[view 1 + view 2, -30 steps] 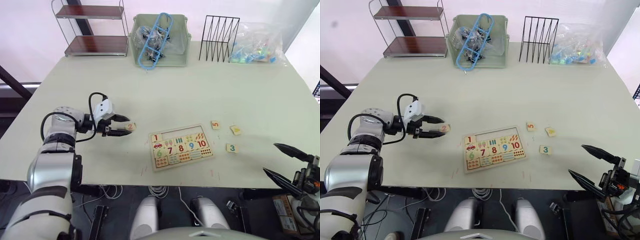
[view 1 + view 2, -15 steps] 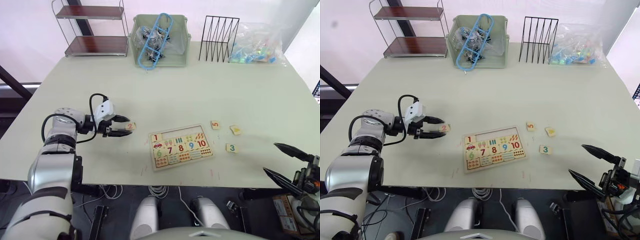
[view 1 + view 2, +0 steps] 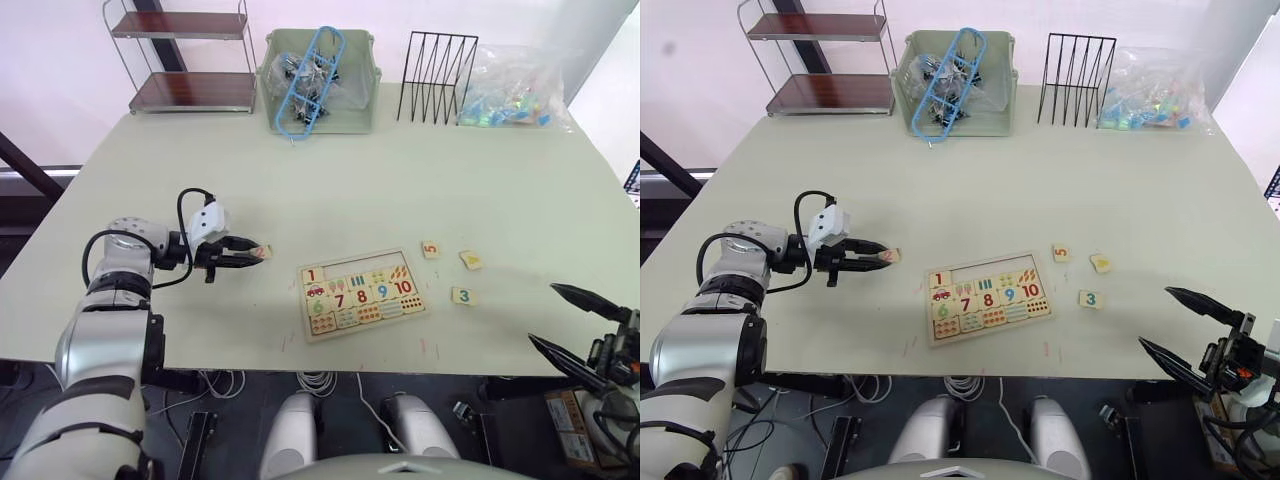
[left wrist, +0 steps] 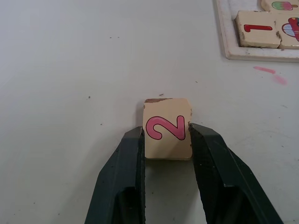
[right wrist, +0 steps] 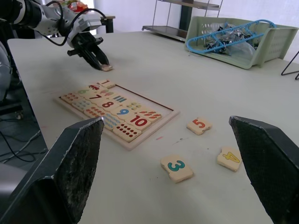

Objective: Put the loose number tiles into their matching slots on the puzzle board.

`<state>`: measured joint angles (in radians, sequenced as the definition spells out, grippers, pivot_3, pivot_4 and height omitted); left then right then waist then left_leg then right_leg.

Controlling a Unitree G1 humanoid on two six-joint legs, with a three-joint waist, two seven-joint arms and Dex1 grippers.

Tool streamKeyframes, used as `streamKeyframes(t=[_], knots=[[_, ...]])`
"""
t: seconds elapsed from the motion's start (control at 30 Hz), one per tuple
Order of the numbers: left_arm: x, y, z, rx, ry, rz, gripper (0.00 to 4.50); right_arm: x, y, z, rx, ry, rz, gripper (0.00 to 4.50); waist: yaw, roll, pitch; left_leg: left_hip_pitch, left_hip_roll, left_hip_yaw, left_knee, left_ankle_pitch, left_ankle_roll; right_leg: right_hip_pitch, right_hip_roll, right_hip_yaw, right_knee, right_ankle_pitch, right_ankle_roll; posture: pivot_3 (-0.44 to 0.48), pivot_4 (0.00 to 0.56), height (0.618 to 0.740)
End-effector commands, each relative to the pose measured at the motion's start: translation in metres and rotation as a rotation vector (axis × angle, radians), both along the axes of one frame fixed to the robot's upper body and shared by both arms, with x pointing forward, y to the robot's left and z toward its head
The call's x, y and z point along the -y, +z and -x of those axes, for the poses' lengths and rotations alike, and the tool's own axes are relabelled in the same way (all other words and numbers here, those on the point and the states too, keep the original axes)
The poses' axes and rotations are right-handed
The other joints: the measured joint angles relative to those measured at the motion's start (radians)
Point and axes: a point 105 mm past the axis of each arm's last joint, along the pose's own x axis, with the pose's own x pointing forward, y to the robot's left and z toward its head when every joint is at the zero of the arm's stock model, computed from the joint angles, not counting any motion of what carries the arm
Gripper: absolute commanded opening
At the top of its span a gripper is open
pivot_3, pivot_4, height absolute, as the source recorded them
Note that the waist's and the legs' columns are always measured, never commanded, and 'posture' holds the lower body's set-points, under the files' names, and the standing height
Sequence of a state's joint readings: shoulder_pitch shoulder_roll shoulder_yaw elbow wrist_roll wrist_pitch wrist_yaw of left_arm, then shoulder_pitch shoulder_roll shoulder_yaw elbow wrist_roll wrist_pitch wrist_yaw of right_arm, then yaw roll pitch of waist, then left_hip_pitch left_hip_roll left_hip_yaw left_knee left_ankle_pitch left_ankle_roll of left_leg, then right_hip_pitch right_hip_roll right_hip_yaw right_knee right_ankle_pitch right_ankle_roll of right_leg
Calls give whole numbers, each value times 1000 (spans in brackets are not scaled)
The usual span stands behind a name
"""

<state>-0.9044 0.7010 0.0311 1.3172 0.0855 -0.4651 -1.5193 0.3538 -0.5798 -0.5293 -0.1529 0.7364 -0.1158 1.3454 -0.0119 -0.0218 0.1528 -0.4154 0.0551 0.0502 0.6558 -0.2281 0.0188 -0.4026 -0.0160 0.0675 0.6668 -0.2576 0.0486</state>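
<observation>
Left of the puzzle board, left gripper clamped on the 2 tile on the table — pickup step, lifting to the slot beside the seated 1 likely next — right gripper spread, idle.

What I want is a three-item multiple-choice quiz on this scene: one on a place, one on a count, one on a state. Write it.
1. Where is the 2 tile?
A. In a slot of the puzzle board
B. On the table, left of the board
C. On the table, right of the board

2. How many loose tiles lie right of the board?
A. Three
B. One
C. Five

3. How is the right tool?
A. Shut on a tile
B. Resting on the board
C. Open, holding nothing

Key: 1 B, the left tool grips it there; 2 A, the 5 tile, 4 tile and 3 tile; 3 C, its fingers stand apart.
</observation>
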Motion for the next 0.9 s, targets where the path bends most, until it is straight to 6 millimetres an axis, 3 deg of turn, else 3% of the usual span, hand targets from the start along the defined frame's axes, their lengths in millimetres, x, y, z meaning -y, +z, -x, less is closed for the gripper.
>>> streamKeyframes(t=[0.03,0.27,0.6,0.9], knots=[[-7,4,0,25,25,-7,896,1,8,0,45,2,-6,4500,0,0,0,0,0,0,0,0,0,0,0,0,0,0,0,0,150,740],[-13,14,-3,58,50,10,896,0,8,-3,50,11,-11,4500,0,0,0,0,0,0,0,0,0,0,0,0,0,0,0,0,150,740],[-18,45,1,64,-8,7,896,-6,8,-7,69,72,-13,4500,0,0,0,0,0,0,0,0,0,0,0,0,0,0,0,0,150,740],[3,74,14,87,-91,-35,896,-14,7,-14,63,109,-33,4500,-1,0,0,0,1,0,0,0,0,0,0,0,0,0,0,0,150,740]])
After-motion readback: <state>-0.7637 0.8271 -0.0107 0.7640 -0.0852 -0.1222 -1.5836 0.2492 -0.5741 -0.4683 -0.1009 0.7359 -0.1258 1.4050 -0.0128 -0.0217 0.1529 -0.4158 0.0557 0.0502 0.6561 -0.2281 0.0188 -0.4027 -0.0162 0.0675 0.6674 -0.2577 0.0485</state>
